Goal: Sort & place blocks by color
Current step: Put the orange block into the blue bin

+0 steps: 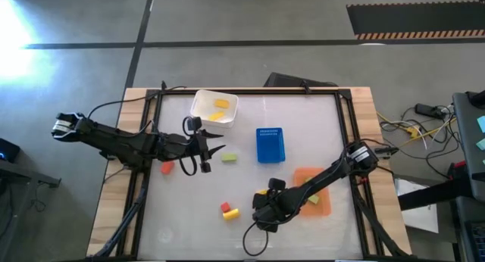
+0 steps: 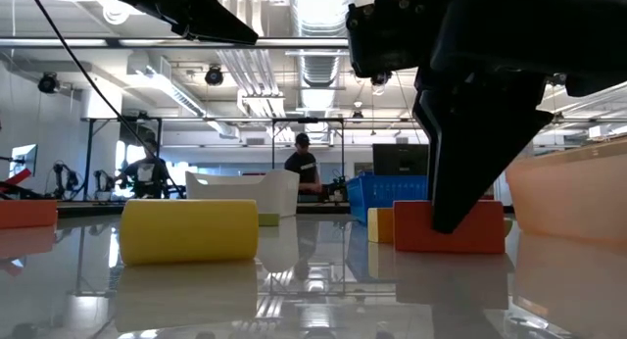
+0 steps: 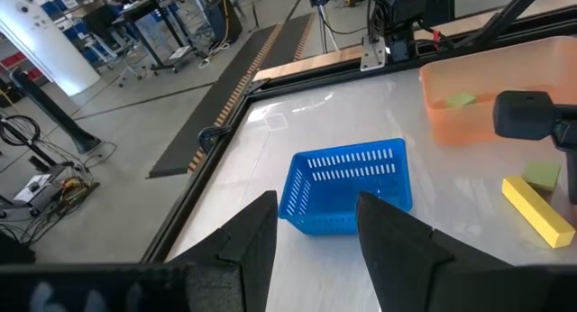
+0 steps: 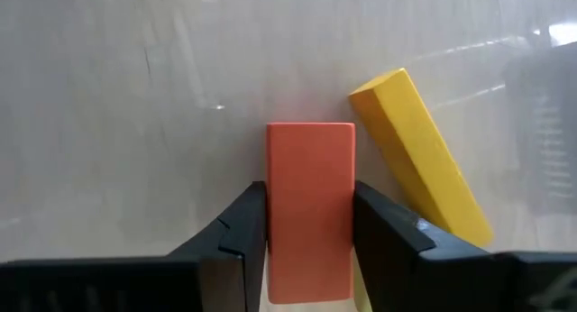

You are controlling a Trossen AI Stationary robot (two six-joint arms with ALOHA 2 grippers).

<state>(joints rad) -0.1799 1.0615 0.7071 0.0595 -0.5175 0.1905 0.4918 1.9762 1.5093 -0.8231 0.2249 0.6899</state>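
Blocks lie scattered over the bench (image 1: pixel 303 118), and I read them from the left. A red block (image 1: pixel 167 168) sits near the left edge, just beside my left arm. The left gripper (image 1: pixel 214 150) hovers over the middle with its fingers (image 3: pixel 245 249) apart and nothing between them, aimed at the blue basket (image 1: pixel 270 145). Behind it the white tub (image 1: pixel 214 108) holds yellow blocks (image 1: pixel 220 104), and a light green block (image 1: pixel 229 157) lies just ahead of the fingertips. Nearer the front edge a red and yellow pair (image 1: pixel 229 210) rest touching. Further right, the right gripper (image 4: pixel 310 235) is down at the surface, its fingers clamped on an orange-red block (image 4: pixel 310 204), with a yellow block (image 4: pixel 422 159) slanted beside it. The orange tray (image 1: pixel 317 192) holding green blocks (image 1: pixel 313 200) is rightmost.
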